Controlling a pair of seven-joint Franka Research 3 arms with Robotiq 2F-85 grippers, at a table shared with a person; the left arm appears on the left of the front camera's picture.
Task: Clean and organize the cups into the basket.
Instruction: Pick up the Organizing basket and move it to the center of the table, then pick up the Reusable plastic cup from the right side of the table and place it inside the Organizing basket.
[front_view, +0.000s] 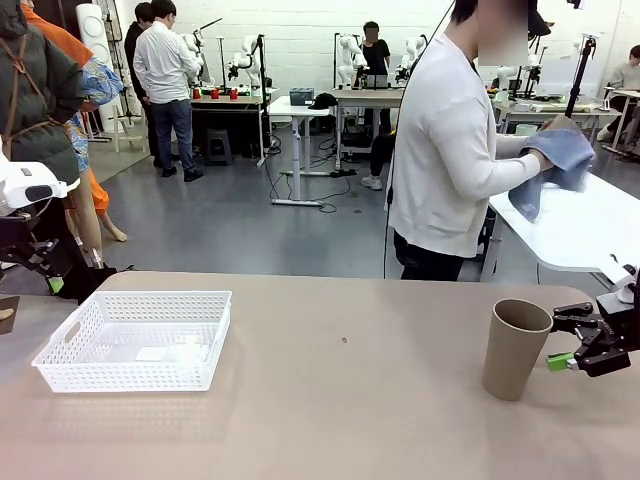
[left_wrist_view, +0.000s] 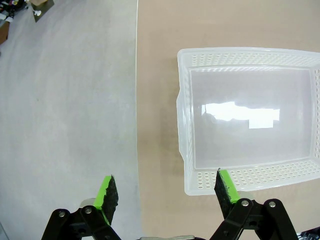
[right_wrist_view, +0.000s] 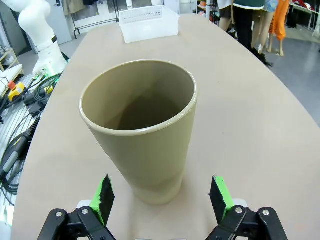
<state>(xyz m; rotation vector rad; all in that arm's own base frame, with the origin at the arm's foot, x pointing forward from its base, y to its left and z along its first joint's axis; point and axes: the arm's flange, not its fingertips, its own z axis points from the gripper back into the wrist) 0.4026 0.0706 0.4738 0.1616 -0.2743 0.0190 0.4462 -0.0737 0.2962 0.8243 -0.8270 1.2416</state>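
Faces upright tan-brown cup (right_wrist_view: 140, 130) just ahead of wide-open right gripper (right_wrist_view: 162, 192), not gripped. Advance level, straddle lower wall, close gently to avoid tipping. Hovers open left gripper (left_wrist_view: 166, 190) over white lattice basket (left_wrist_view: 250, 185) edge.

Left arm: in from the left edge, white wrist (front_view: 30, 185) raised high, black hardware hanging below.
Left gripper (left_wrist_view: 165, 192): aimed straight down, fingers (left_wrist_view: 107, 196) spread wide, green pads turned inward.
Right arm: reaching in low from the right edge.
Right gripper (front_view: 563, 338): held level and pointing toward the middle, fingers (right_wrist_view: 218, 194) parted wide, clamped on nothing.
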